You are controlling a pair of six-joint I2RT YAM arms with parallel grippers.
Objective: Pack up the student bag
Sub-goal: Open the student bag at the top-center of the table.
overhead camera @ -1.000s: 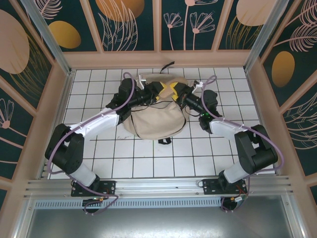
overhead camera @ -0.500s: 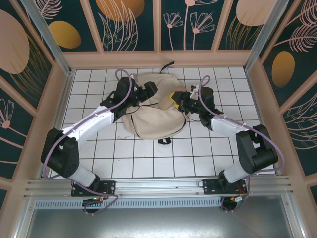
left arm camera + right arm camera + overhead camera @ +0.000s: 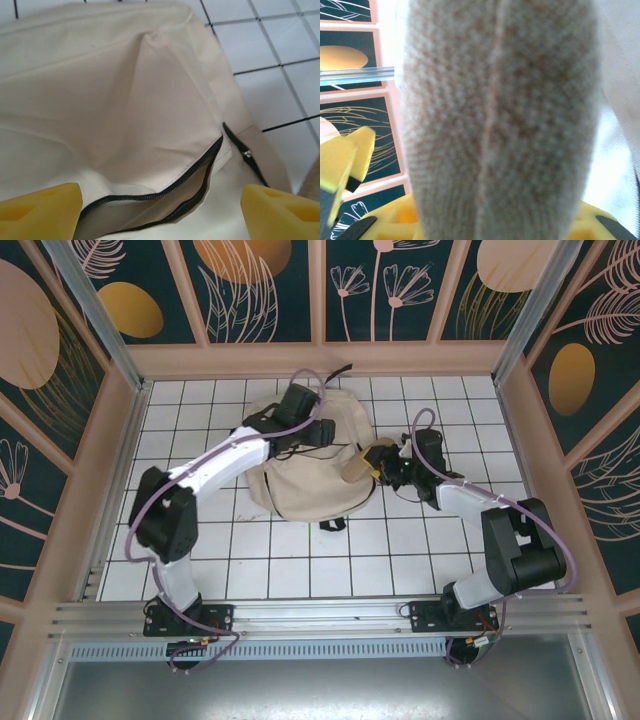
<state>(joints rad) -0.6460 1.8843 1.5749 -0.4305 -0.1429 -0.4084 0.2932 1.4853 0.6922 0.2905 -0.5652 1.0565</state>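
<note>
The student bag [image 3: 310,485], beige and soft, lies at the back middle of the tiled table. My left gripper [image 3: 325,432] hovers over its far part, jaws wide open and empty. In the left wrist view, the yellow fingertips [image 3: 42,207] flank a dark-zipped pocket [image 3: 200,185] that gapes open just below the left gripper [image 3: 160,210]. My right gripper [image 3: 372,466] is at the bag's right edge, shut on a tan woven fabric piece [image 3: 353,471]. That tan piece [image 3: 495,115] rises from between the yellow jaws. Whether it belongs to the bag I cannot tell.
A black strap [image 3: 340,370] trails off the bag's far side toward the back wall, and a small black loop [image 3: 332,525] sticks out at its near edge. Wooden-framed panels wall in the white tiled table [image 3: 300,570] on three sides.
My left arm came down and turned over the bag's far part, and its jaws opened. The right gripper pulled right and nearer with the tan piece.
</note>
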